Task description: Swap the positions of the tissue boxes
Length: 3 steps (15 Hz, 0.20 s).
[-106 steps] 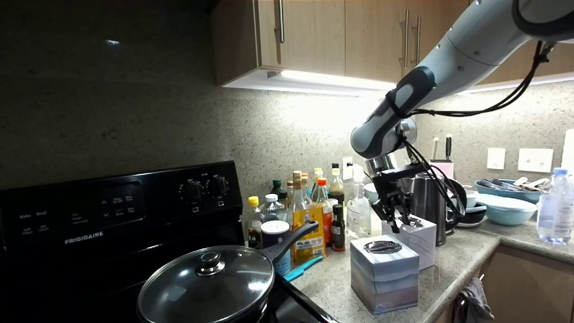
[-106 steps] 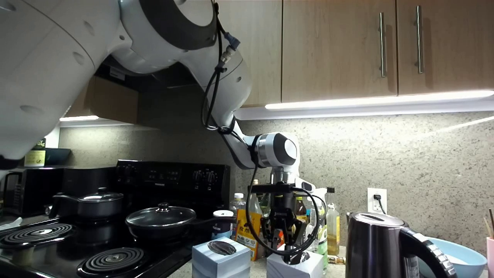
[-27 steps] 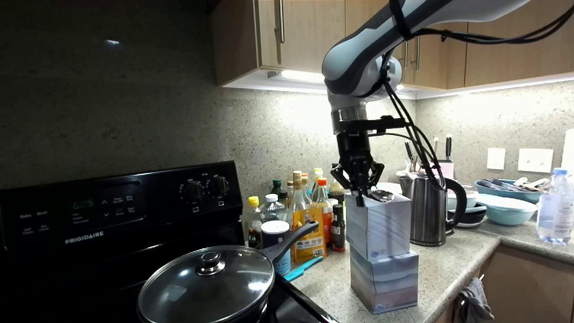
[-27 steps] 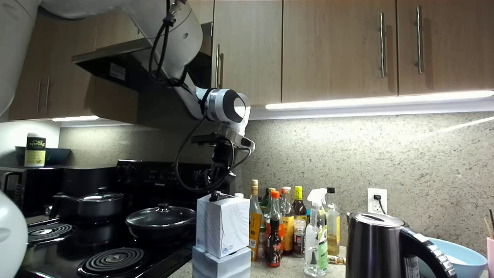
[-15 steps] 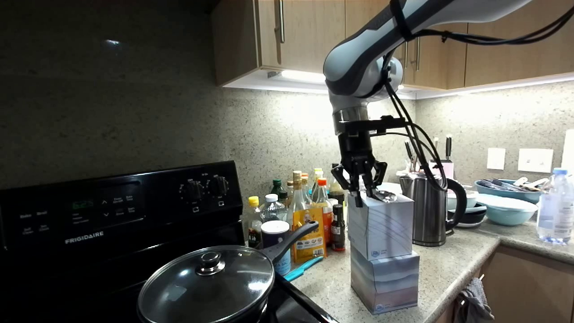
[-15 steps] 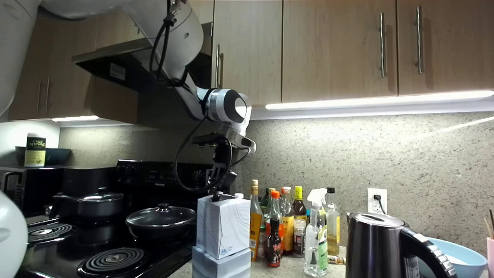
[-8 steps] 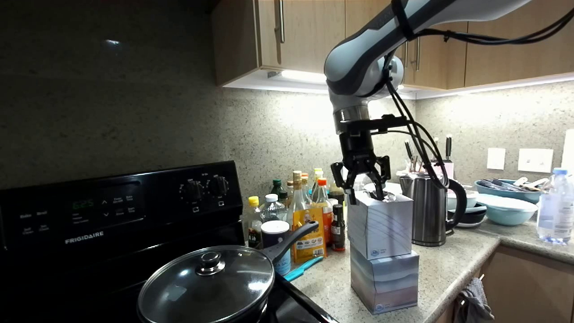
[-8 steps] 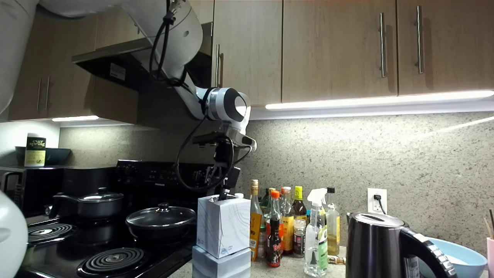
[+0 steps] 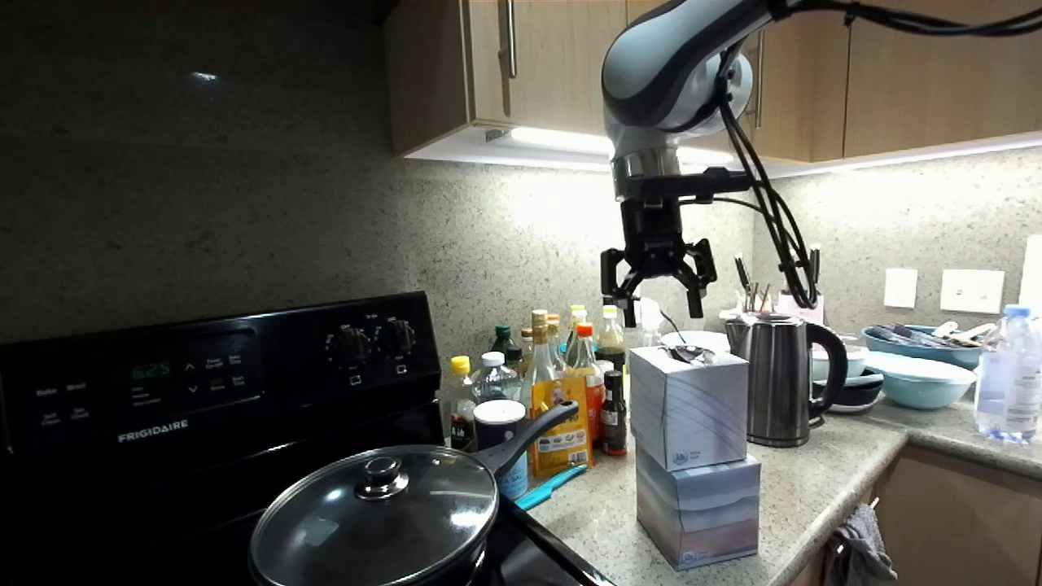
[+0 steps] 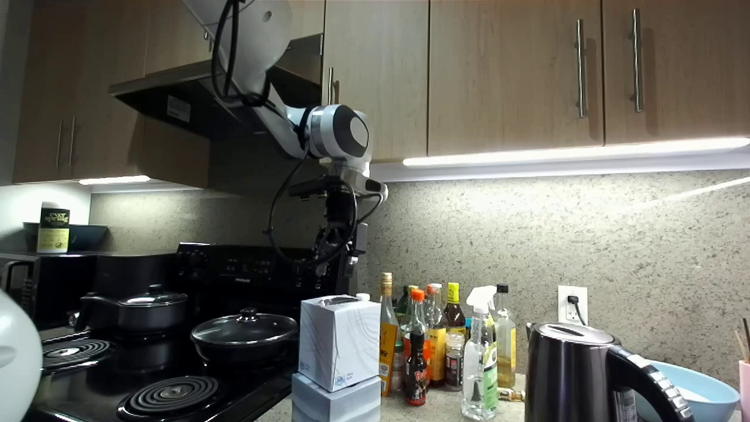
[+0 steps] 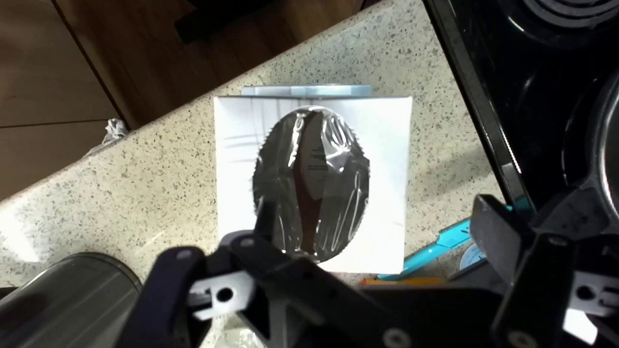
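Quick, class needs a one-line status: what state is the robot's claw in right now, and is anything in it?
Claw: open, holding nothing, its fingers spread above the upper tissue box.

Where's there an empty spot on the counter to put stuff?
The speckled stone counter is bare between the stacked pale cardboard tissue boxes and the silver steel kettle, and partly so between those boxes and the black stove. It's crowded around the turquoise plastic tool and bright-capped bottles.
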{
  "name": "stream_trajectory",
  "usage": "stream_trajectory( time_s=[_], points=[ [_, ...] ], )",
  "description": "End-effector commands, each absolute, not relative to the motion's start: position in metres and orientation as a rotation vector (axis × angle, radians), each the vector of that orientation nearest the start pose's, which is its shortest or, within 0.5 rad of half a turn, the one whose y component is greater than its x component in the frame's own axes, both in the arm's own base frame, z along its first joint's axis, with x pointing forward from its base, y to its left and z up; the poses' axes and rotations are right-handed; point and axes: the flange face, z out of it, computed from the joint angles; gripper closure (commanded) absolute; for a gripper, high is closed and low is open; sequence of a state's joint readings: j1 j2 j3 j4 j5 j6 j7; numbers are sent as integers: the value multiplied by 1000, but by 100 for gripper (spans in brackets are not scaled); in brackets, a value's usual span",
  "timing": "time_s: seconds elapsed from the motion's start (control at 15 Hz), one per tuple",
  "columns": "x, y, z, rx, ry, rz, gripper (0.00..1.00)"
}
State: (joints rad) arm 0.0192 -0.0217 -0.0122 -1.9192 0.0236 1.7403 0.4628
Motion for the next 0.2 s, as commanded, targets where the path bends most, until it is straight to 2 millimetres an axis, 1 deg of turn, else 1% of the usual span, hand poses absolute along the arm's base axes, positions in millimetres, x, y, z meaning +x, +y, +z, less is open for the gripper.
stream_trajectory(
  time_s=[0.0,0.13],
  points=[
    [534,7,495,-3064,715,221,0],
    [528,8,506,-3066,708,183,0]
  ],
)
